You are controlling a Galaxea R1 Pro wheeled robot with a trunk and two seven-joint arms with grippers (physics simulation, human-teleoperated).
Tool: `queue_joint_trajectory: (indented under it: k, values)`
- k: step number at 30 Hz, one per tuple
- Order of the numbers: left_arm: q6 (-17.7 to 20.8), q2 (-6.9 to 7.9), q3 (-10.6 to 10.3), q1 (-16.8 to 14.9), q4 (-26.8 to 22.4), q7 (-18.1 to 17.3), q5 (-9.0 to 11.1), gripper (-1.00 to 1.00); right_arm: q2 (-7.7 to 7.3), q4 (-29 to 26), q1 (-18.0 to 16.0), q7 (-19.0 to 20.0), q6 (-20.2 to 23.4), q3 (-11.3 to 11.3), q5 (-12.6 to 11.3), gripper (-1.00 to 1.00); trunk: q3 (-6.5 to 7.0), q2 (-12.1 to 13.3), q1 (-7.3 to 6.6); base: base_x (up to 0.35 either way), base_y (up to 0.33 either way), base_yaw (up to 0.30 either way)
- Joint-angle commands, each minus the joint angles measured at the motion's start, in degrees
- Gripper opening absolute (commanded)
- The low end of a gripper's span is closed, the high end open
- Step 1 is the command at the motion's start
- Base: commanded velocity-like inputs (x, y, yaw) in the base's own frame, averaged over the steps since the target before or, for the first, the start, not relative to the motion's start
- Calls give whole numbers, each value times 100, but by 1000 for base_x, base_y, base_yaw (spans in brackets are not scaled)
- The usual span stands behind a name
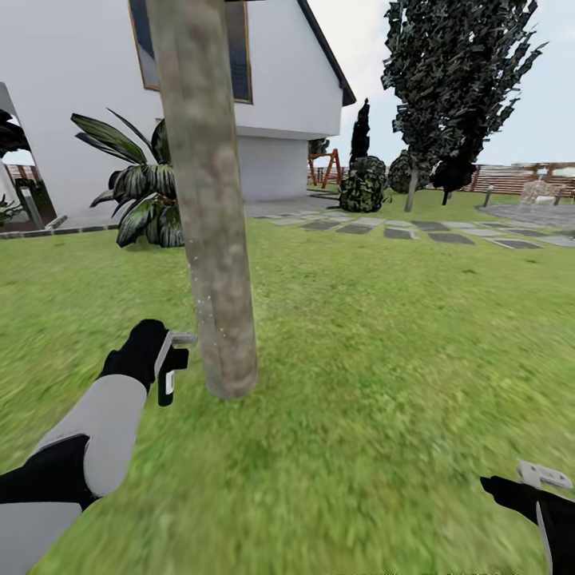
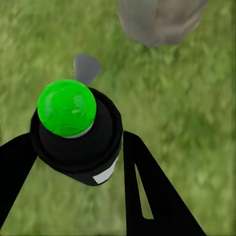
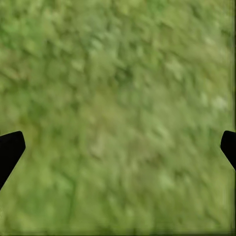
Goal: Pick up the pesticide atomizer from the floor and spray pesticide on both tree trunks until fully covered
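A thick grey-brown tree trunk (image 1: 212, 239) rises from the grass (image 1: 383, 383) just ahead of me; its foot (image 2: 160, 19) also appears in the left wrist view. Fine white specks of pesticide (image 1: 209, 315) dot the lower bark. My left gripper (image 1: 174, 351) is shut on the small black pesticide atomizer (image 1: 167, 382), held upright close beside the trunk's left side. In the left wrist view the atomizer (image 2: 78, 137) sits between the dark fingers (image 2: 147, 191), showing a green dot on top and a pale strip. My right gripper (image 1: 543, 477) hangs open low over the grass, nothing between its fingertips (image 3: 10, 150).
A short palm (image 1: 144, 192) and the white house (image 1: 80, 104) stand behind the trunk. Grey stone paving (image 1: 415, 231), dark conifers (image 1: 455, 96) and a slatted fence (image 1: 511, 177) lie to the far right. Open lawn stretches right of the trunk.
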Motion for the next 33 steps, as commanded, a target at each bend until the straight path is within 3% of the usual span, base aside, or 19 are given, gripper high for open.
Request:
queue_joint_trajectory:
  k: [1,5,9,16,26,33]
  values:
    - [44,-5,-3,-5,-38,-29,-33,-100,3,-7,-6,49,17,-16,61,100,-6,-2,-1,177,0,-29]
    - [52,8,-12,-5,-121,-28,-40,-100,3,-8,-6,47,17,-16,64,100,-6,-2,-1,281,0,-7]
    - [69,5,-12,-40,-625,-28,-46,-100,3,-7,-6,47,17,-16,62,100,-6,-2,-1,48,0,0]
    - [85,-1,-17,-623,-657,-28,-53,-100,-1,-7,-6,47,17,-16,60,100,-6,-2,-1,2,0,0]
    - [129,-11,-21,-1167,-639,-37,-51,-100,-6,-7,-6,47,17,-16,59,100,-6,-2,-1,0,0,0]
    - [140,-232,-21,-1504,-616,-37,-43,-100,-23,-7,-6,47,17,-16,57,100,-6,-2,-1,0,0,0]
